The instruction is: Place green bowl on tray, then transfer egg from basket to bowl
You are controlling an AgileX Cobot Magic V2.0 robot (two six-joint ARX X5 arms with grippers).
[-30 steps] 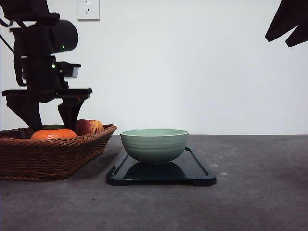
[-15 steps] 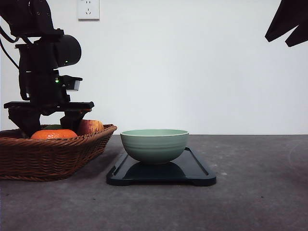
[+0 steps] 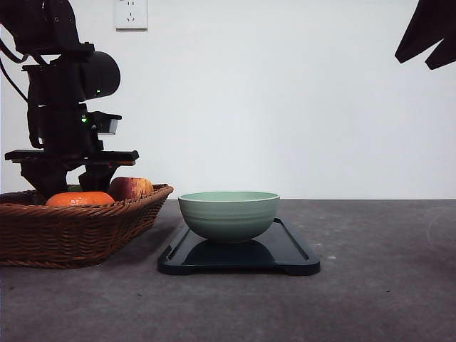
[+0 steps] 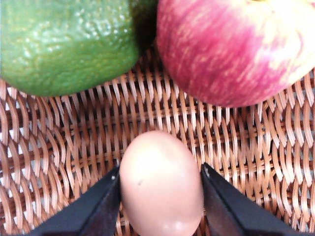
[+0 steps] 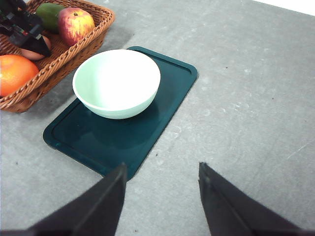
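The green bowl point(image 3: 229, 214) point(image 5: 116, 82) stands upright on the black tray point(image 3: 292, 253) point(image 5: 167, 93). In the wicker basket point(image 3: 71, 228) point(image 4: 74, 147) at the left, the egg point(image 4: 161, 182) lies on the weave. My left gripper point(image 3: 68, 182) point(image 4: 160, 172) is lowered into the basket, its two black fingers pressed against the egg's sides. In the front view the basket rim and the orange hide its fingertips. My right gripper point(image 5: 162, 196) point(image 3: 427, 35) hangs open, high above the table to the right of the tray, with nothing held.
A red-yellow apple point(image 4: 236, 49) point(image 3: 130, 187) and a green fruit point(image 4: 64, 44) lie just beyond the egg. An orange point(image 3: 80, 199) point(image 5: 15, 73) sits at the basket's near side. Grey tabletop point(image 5: 246, 98) spreads to the right of the tray.
My left arm has come down a little into the basket, its fingers sinking behind the rim, and has then held nearly still. The bowl and tray have not moved.
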